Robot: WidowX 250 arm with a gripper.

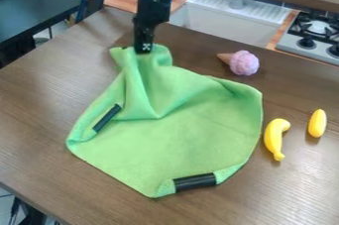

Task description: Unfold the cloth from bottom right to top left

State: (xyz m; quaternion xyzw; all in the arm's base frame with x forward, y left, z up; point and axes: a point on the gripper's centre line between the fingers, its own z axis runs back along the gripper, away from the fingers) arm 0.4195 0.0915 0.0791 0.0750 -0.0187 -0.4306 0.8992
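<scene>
Evidently, the green cloth [185, 144] is lying mostly spread in the middle of the wooden table [39, 95], its point facing six o'clock and its gathered end rising towards twelve. Black strips are showing at its edge, one [107, 118] at nine o'clock and the other [195, 182] at five, and they are probably binding or marking the corners. At the cloth's eleven-to-twelve o'clock side the gripper [143, 49] is pointing down, its fingers closing the space between them on a pinch of fabric, presumably because that corner is the one needing to go to the top left. Folds are running down from the grip, so the corner is seemingly being held up while the rest is lying on the wood. The unfolding is still under way; pulling the corner further back is probably coming next, with a ridge risking being left behind. Further out, the toy ice cream cone [242, 63] is resting just beside the cloth at one o'clock, the banana [275, 139] is lying near three, and a yellow oval toy [317, 123] is sitting beyond it (handily, all three are keeping off the fabric).
</scene>
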